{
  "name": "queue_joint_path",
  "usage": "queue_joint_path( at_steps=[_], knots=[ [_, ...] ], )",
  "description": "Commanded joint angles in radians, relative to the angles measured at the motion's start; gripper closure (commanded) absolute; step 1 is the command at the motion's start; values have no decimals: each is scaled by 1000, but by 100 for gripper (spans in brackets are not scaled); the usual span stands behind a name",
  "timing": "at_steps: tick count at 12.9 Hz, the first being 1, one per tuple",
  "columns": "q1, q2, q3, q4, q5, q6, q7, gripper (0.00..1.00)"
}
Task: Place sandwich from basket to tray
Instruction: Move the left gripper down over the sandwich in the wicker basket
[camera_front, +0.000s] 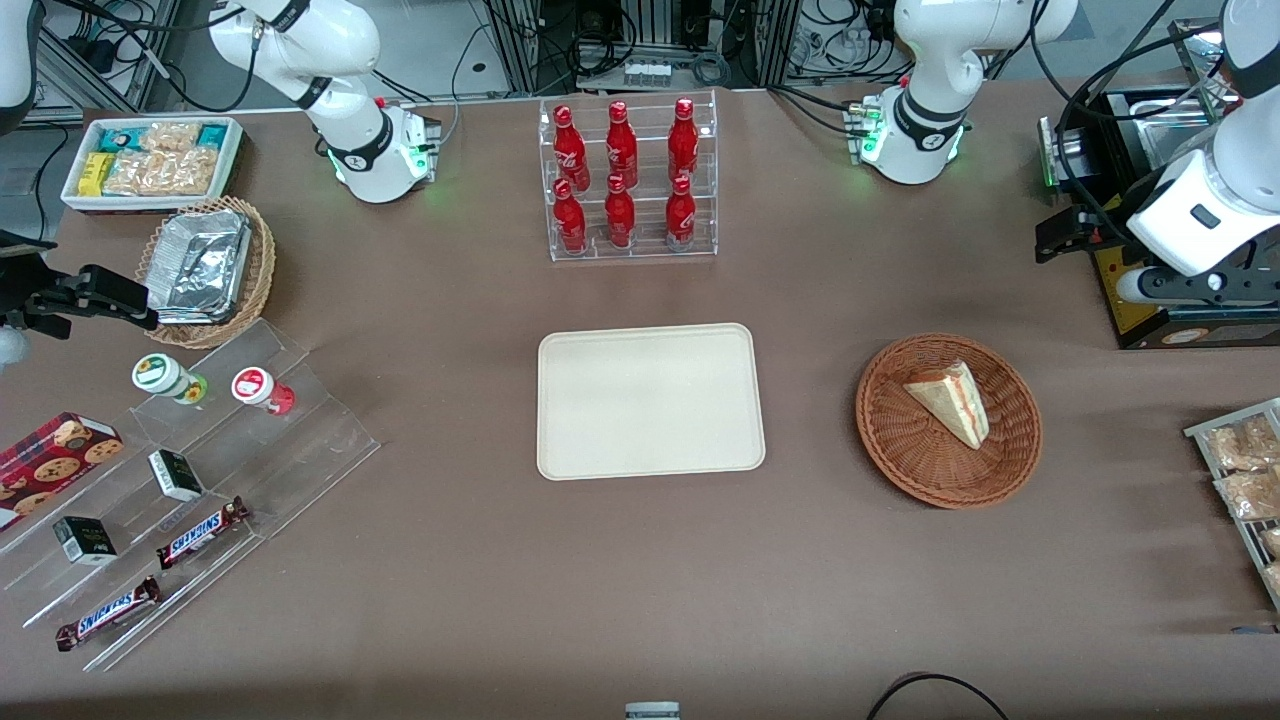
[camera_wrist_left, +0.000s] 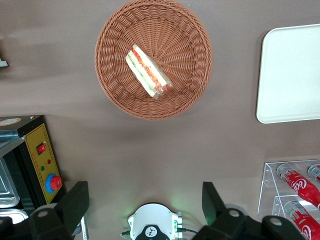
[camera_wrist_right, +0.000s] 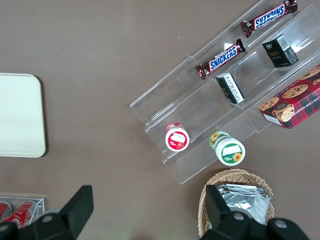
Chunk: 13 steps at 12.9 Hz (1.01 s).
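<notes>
The sandwich (camera_front: 950, 400), a pale wedge with red-orange and green filling, lies in the round reddish-brown basket (camera_front: 900, 450) toward the working arm's end of the table. The cream tray (camera_front: 650, 400) lies bare at the table's middle, beside the basket. My left gripper (camera_front: 1055, 238) hangs high above the table, farther from the front camera than the basket, open and empty. In the left wrist view the gripper (camera_wrist_left: 145, 202) has its two black fingers (camera_wrist_left: 75, 205) spread wide, well apart from the sandwich (camera_wrist_left: 148, 71), the basket (camera_wrist_left: 115, 85) and the tray (camera_wrist_left: 295, 75).
A clear rack of red bottles (camera_front: 625, 180) stands farther from the front camera than the tray. A black box with a yellow panel (camera_front: 1130, 290) sits under the gripper. A rack of snack packets (camera_front: 1245, 470) lies at the working arm's end. A clear stepped stand (camera_front: 200, 480) lies toward the parked arm's end.
</notes>
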Motion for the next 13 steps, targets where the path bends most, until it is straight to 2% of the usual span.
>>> queue_joint_path(
  at_steps=[1, 6, 13],
  knots=[
    [-11, -8, 5, 9, 0, -16, 0, 0],
    [-11, 11, 5, -21, 3, 38, 2, 0],
    [-6, 15, 8, -259, 6, 289, 0, 0]
  ],
)
